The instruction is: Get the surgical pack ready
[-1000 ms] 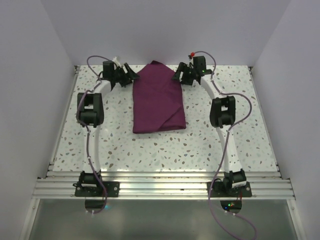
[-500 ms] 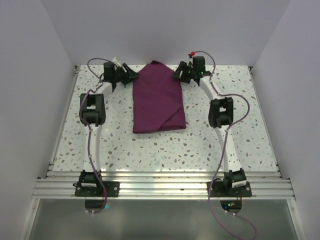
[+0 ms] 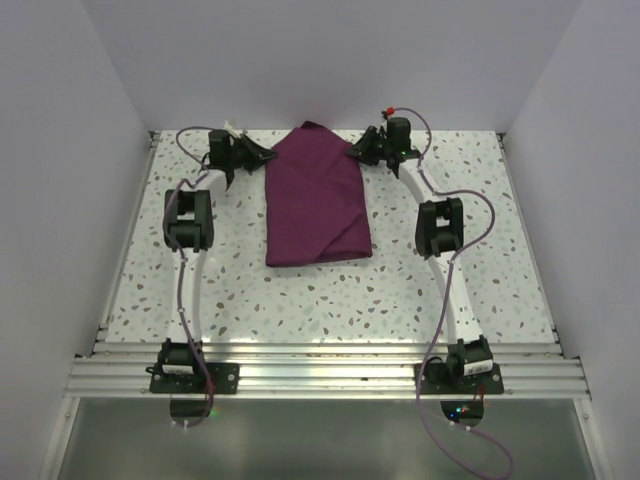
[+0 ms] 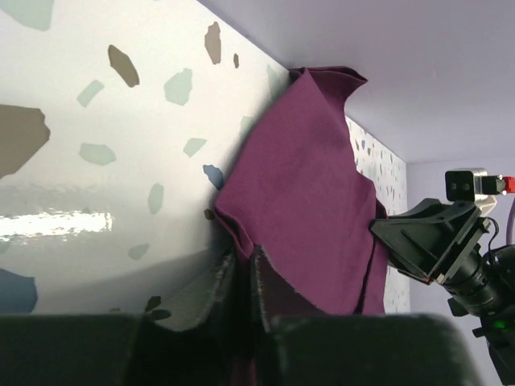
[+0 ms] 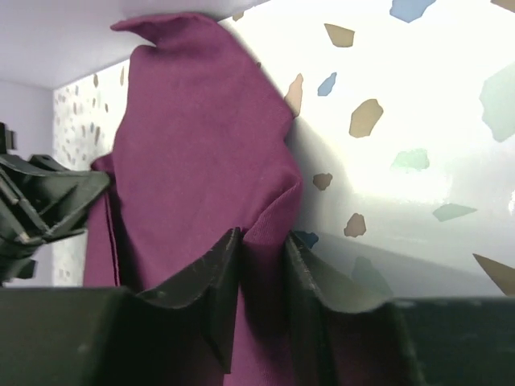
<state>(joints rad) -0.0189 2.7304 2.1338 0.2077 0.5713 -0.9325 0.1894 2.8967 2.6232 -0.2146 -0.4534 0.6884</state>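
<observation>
Pinching the surgical pack (image 3: 316,200) on the worktop (image 3: 300,300), my left pincer (image 4: 244,261) and right pincer (image 5: 261,241) each clamp its cloth.

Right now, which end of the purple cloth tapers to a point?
The far end of the surgical pack, peaking between the left gripper and right gripper; the near end is wide and straight.
</observation>
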